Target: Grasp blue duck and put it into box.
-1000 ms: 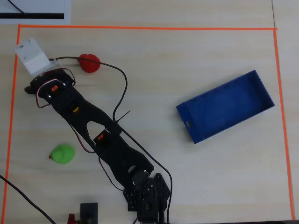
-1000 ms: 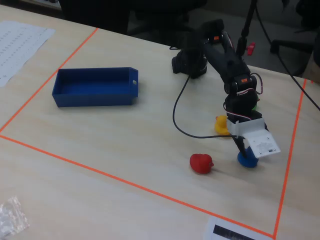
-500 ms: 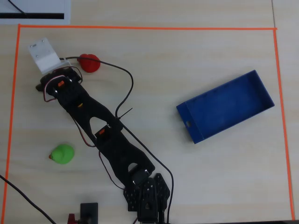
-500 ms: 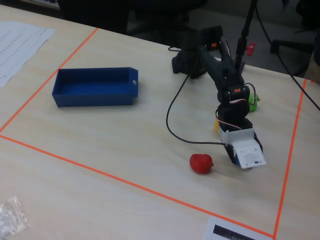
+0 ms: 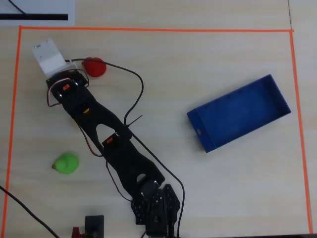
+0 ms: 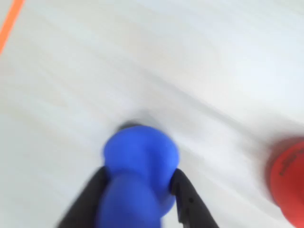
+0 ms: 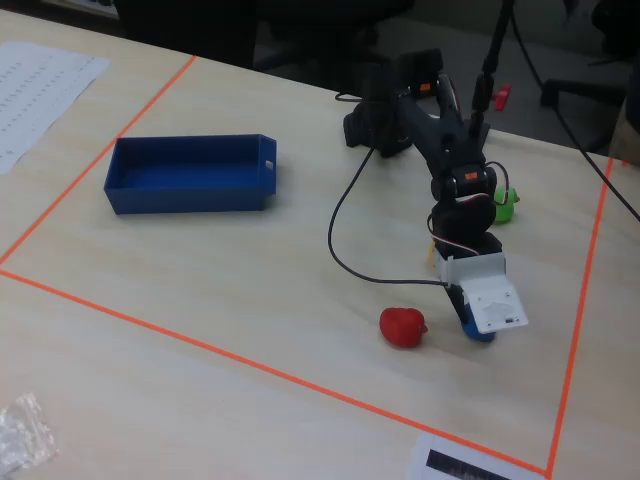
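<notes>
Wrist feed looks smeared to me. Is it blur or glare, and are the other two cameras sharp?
Wrist view: blur, no glare; the blue duck between the black fingers and the red duck are soft-edged. Overhead view: sharp, evenly lit, the box crisp. Fixed view: sharp, with soft shadows.

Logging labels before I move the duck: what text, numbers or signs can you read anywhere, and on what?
Nothing can be read.
Red duck: faint dark marks in the wrist view, too blurred.
Printed sheet at the table's far left in the fixed view: lines of text, too small.
Paper at the bottom edge: a black bar, no letters legible.
Blue duck, box: no markings seen.
</notes>
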Controlling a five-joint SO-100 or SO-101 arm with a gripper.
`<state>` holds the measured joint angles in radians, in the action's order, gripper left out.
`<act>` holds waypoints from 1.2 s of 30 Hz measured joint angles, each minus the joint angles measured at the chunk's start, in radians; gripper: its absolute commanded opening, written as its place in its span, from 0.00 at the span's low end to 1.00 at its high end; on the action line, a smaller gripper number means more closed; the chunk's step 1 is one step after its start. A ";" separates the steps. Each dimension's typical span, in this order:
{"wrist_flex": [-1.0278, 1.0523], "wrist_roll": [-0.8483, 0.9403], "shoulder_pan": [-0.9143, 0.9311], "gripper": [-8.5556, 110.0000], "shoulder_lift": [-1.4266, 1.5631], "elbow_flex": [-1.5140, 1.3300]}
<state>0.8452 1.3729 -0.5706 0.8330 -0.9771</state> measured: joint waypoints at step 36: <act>0.302 0.186 1.531 0.07 0.442 -0.087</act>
<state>1.1474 1.5585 0.9603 1.2747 -1.0646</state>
